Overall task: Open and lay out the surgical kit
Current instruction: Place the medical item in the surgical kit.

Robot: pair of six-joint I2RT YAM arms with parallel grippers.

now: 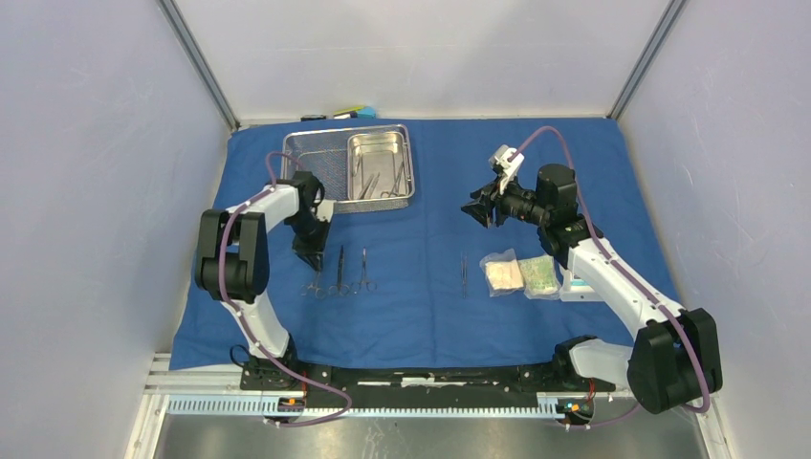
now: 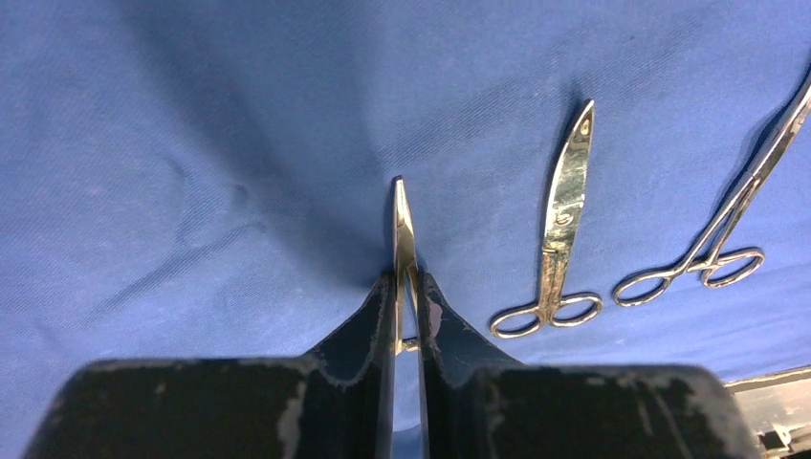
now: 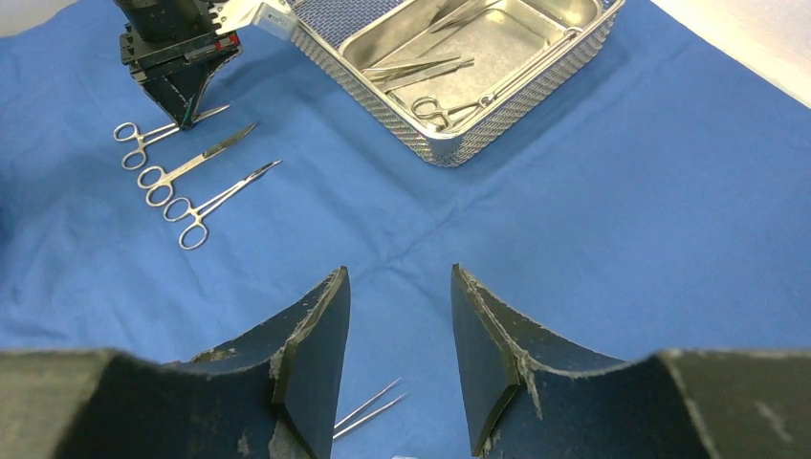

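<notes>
The blue cloth wrap (image 1: 430, 239) lies spread flat. On its far left stands the wire-mesh tray (image 1: 304, 153) with the steel pan (image 1: 376, 153) inside, several instruments in the pan (image 3: 497, 43). My left gripper (image 1: 312, 252) is down at the cloth, shut on a slim scissors-like instrument (image 2: 404, 225) whose blade sticks out past the fingertips. Beside it lie a pair of scissors (image 2: 562, 206) and a forceps (image 2: 732, 220). Tweezers (image 1: 465, 273) and clear packets (image 1: 502, 273) lie right of centre. My right gripper (image 3: 397, 282) hangs open and empty above the cloth.
A small yellow-and-blue block toy (image 1: 350, 113) sits beyond the cloth's far edge. A third packet (image 1: 577, 286) lies partly under my right arm. Grey walls close in both sides. The arm bases and a rail run along the near edge.
</notes>
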